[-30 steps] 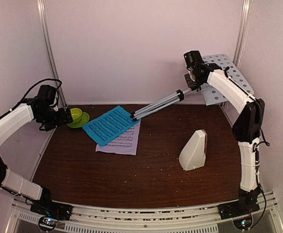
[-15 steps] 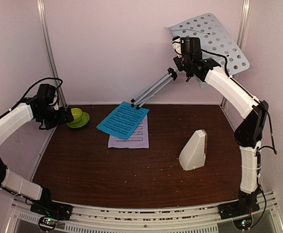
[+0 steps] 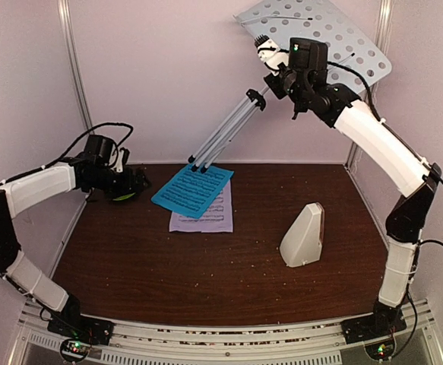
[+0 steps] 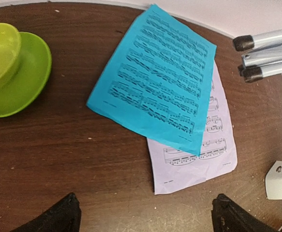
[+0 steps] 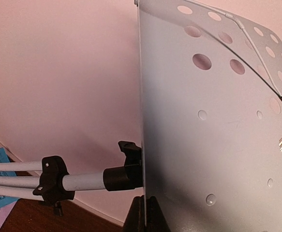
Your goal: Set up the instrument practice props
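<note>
Right claw [image 5: 144, 216] clenched on edge of white perforated metal music stand [image 5: 213, 121], held aloft, left claw [image 4: 145, 220] released, cyan sheet-music page [image 4: 160, 77] overlapping lilac page [image 4: 199, 159] just ahead of it

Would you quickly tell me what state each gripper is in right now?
Left gripper: open, holding nothing.
Right gripper: closed on the edge of the music stand.

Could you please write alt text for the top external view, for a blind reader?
The right gripper holds a white perforated music stand aloft at the back of the table, its folded tripod legs slanting down toward a cyan page lying over a lilac page. A cream metronome stands to the right; the left gripper hovers open by a green bowl.
</note>
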`<state>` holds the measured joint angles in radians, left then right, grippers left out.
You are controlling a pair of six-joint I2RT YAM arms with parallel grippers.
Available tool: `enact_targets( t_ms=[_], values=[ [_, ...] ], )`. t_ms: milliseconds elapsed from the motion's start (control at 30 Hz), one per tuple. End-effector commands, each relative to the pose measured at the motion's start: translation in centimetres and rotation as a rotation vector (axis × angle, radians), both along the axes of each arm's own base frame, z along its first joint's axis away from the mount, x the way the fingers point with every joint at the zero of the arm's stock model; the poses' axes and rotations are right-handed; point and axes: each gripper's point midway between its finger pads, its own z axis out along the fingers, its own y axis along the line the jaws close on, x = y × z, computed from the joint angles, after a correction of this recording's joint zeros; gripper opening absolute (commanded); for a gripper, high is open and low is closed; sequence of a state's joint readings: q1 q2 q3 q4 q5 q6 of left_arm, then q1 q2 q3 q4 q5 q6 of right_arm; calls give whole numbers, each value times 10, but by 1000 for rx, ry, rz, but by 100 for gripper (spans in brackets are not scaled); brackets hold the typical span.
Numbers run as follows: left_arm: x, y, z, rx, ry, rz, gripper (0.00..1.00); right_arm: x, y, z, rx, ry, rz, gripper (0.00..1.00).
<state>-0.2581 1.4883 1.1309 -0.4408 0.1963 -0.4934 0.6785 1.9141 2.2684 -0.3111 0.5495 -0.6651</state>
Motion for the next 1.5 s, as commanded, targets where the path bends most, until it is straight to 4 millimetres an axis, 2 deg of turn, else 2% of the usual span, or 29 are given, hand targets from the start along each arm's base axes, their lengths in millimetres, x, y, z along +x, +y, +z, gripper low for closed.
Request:
enact_targets(
  t_ms=[0,233,367,433,533,667,800,933,1067,1233,1467],
  values=[
    [19,-53,-3,-19,-33,-133,96,-92,-66,153,193,-414,-46,0],
    [35,-126,-33,-46,-4,-247,91,-112,-76,146,71,-397,-76,0],
    [46,-148,-58,-67,40,-249,89,-124,-83,150,44,-403,-78,0],
    [48,-151,-71,-50,62,-243,88,-123,-78,142,8,-386,-60,0],
    [47,-146,-96,-6,123,-221,87,-128,-69,137,-32,-379,-7,0],
    [33,-135,-132,47,209,-214,86,-133,-64,135,-55,-373,24,0],
    [16,-128,-156,72,270,-225,86,-136,-60,133,-82,-371,42,0],
    [-1,-111,-176,136,341,-206,85,-138,-62,131,-98,-377,35,0],
    [-19,-89,-186,203,390,-157,85,-141,-65,133,-97,-382,33,0],
    [-44,-54,-189,288,433,-81,85,-145,-68,136,-96,-392,36,0],
    [-83,-15,-183,346,475,-6,85,-156,-60,134,-90,-397,108,0]
  ],
)
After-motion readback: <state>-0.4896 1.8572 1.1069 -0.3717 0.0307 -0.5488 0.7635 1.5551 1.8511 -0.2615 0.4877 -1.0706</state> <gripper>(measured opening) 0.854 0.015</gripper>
